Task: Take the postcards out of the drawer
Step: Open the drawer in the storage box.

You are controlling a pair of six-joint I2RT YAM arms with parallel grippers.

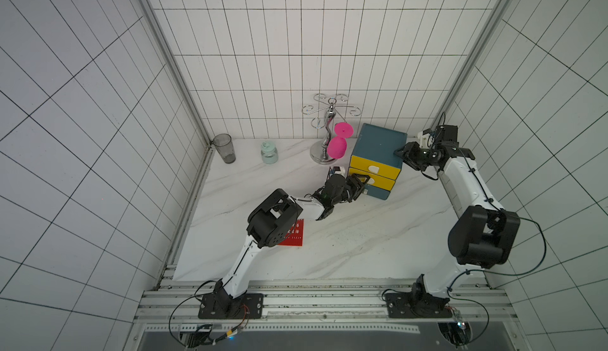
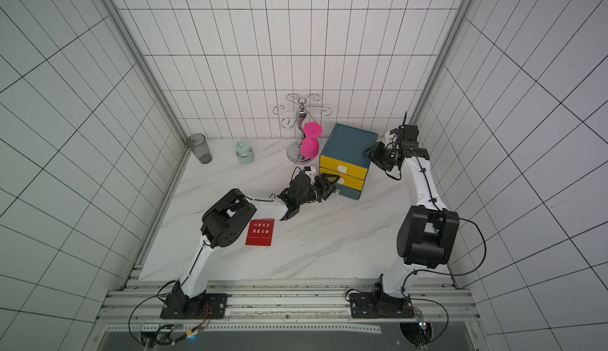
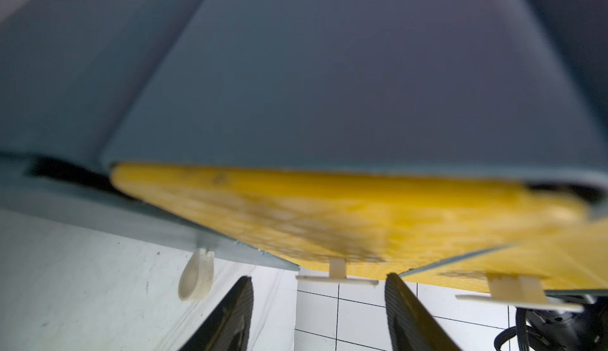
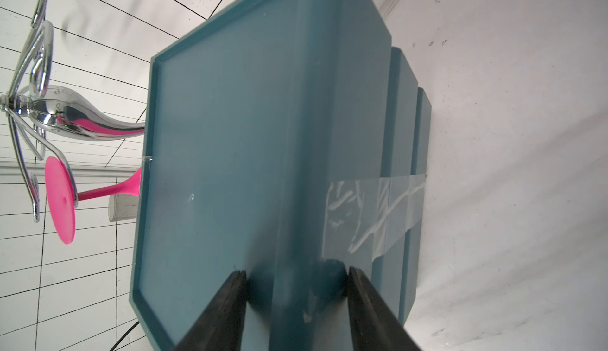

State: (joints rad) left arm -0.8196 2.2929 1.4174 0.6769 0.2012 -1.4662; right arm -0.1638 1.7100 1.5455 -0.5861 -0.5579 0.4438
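Observation:
One red postcard (image 1: 293,238) (image 2: 260,233) with white lettering lies flat on the marble table, beside my left arm's elbow. The teal cabinet (image 1: 378,140) (image 2: 348,140) (image 4: 230,152) stands at the back right, and its yellow drawers hide its inside. My left gripper (image 1: 363,188) (image 2: 334,188) (image 3: 318,277) is open at the lower yellow drawer front, and its fingers (image 3: 404,313) straddle the white handle tab (image 3: 337,277). My right gripper (image 1: 399,153) (image 2: 367,152) (image 4: 294,270) straddles the cabinet's upper right edge, one finger on the top and one on the side.
A grey tumbler (image 1: 224,148) and a mint bottle (image 1: 269,152) stand along the back wall. A chrome glass rack (image 1: 325,129) holding a pink goblet (image 1: 337,147) stands right beside the cabinet's left side. Clear tape (image 4: 371,214) runs down the cabinet's side.

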